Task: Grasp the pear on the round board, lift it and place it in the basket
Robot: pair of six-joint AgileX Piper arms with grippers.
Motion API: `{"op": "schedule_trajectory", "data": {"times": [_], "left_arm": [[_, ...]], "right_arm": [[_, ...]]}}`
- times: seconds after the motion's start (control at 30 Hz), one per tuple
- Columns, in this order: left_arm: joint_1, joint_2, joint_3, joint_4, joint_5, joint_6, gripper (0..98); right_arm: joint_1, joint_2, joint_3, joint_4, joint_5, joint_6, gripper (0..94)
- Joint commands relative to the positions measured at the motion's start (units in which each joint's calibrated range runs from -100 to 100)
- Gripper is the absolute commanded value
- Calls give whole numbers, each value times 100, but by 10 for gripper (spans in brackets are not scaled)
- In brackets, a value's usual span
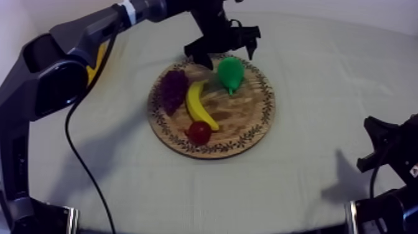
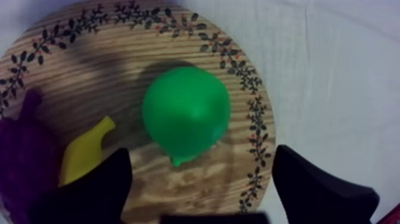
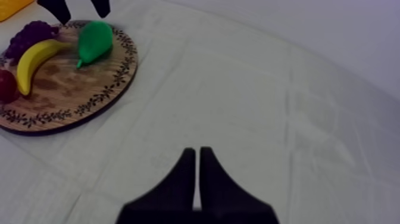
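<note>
The green pear (image 1: 230,73) lies on the far side of the round wooden board (image 1: 242,127), stem towards the board's middle. My left gripper (image 1: 224,48) hovers open just above and behind it. In the left wrist view the pear (image 2: 186,113) sits ahead of my gripper (image 2: 199,190), in line with the gap between its two black fingers (image 2: 101,190), which do not touch it. A strip of the yellow basket (image 1: 96,62) shows behind my left arm. My right gripper (image 3: 197,173) is shut on nothing over bare cloth, and it sits low at the right (image 1: 373,146).
A banana (image 1: 200,106), purple grapes (image 1: 172,90) and a small red fruit (image 1: 199,132) share the board to the pear's left and front. The right wrist view shows the board (image 3: 65,89), the pear (image 3: 94,40) and a basket corner (image 3: 12,6) far off.
</note>
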Motion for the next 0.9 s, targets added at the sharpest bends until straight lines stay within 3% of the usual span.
{"op": "schedule_trajectory", "data": {"times": [0.0,0.47,0.87], "left_arm": [[-29,302,-329,31,28,-50,884],[-140,1292,-1232,229,152,-272,885],[-90,1309,-1207,132,278,-209,548]], "right_arm": [[0,-4,-5,1,2,-2,4],[0,-4,-5,1,2,-2,4],[0,-4,-5,1,2,-2,4]]}}
